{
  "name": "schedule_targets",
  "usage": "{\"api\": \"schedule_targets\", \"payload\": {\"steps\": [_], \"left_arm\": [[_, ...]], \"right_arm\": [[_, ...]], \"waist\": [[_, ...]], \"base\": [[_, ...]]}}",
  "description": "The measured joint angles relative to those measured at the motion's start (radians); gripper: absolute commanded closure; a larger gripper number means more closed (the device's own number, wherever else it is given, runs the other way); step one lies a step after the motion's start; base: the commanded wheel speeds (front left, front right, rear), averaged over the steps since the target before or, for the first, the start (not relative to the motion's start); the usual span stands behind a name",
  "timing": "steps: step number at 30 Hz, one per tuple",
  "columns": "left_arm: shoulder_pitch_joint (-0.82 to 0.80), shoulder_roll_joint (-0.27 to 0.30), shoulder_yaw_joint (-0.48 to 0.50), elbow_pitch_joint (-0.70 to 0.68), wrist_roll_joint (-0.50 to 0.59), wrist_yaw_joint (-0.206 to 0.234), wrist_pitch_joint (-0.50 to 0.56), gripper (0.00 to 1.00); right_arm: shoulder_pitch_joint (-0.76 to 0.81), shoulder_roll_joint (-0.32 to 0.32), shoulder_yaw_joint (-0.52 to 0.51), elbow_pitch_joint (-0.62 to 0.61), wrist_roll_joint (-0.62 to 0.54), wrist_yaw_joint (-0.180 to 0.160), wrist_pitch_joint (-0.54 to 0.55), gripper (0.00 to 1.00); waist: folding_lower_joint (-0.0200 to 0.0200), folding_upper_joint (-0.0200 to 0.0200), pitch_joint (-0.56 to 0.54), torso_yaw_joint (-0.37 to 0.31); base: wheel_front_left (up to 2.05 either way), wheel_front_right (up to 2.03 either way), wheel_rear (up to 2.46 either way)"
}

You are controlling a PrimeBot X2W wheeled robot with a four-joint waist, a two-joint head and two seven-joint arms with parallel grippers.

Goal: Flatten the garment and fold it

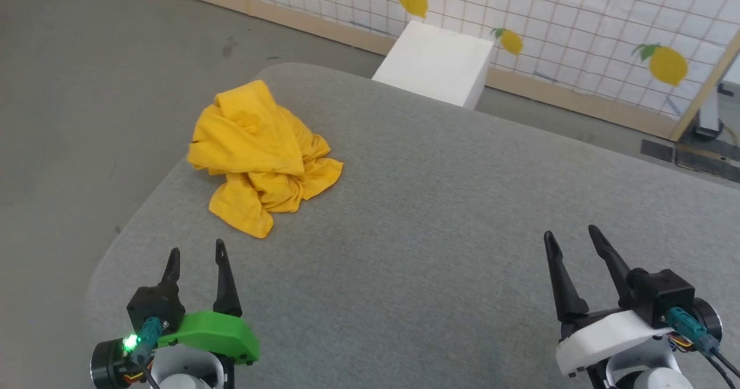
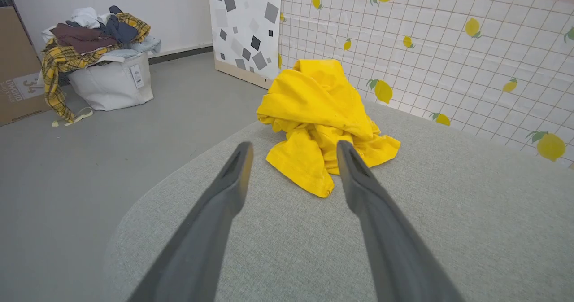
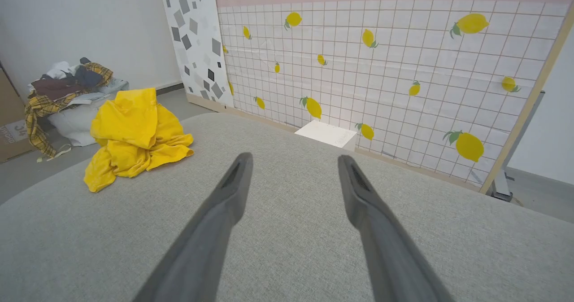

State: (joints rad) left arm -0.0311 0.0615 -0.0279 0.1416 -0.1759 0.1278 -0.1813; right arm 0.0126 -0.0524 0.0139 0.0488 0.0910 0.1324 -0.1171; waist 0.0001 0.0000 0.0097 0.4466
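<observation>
The garment (image 1: 263, 155) lies crumpled on the table (image 1: 433, 204), maybe sleeve foremost; left gripper (image 1: 196, 247) and right gripper (image 1: 570, 231) hover apart from it, jaws spread, empty.

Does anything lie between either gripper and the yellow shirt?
Nothing visible does. The left gripper, open, points at the crumpled shirt with bare table between them. The right gripper, also open, is farther off, and the stretch of table from it to the shirt is bare too.
</observation>
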Motion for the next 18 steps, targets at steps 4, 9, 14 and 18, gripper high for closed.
{"api": "schedule_targets", "payload": {"steps": [4,9,14,18], "left_arm": [[-0.002,0.000,0.001,0.007,-0.002,0.007,-0.009,0.00],[-0.002,-0.001,0.004,0.019,-0.020,0.015,-0.026,0.00],[-0.002,-0.001,0.008,0.030,-0.029,0.021,-0.035,0.00],[-0.002,0.000,0.012,0.038,-0.035,0.024,-0.042,0.00]], "right_arm": [[0.000,0.000,0.005,0.004,0.007,0.000,-0.007,0.00],[0.000,0.001,0.014,0.011,0.015,0.000,-0.017,0.00],[0.000,0.001,0.018,0.017,0.023,0.000,-0.027,0.00],[0.003,0.001,0.020,0.023,0.029,0.000,-0.035,0.00]], "waist": [[0.0000,0.0000,0.000,0.026],[0.0000,0.0000,-0.002,0.076],[0.0000,0.0000,-0.006,0.105],[0.0000,0.0000,-0.012,0.130]], "base": [[0.00,0.00,0.00],[0.00,0.00,0.00],[0.00,0.00,0.00],[0.00,0.00,0.00]]}}
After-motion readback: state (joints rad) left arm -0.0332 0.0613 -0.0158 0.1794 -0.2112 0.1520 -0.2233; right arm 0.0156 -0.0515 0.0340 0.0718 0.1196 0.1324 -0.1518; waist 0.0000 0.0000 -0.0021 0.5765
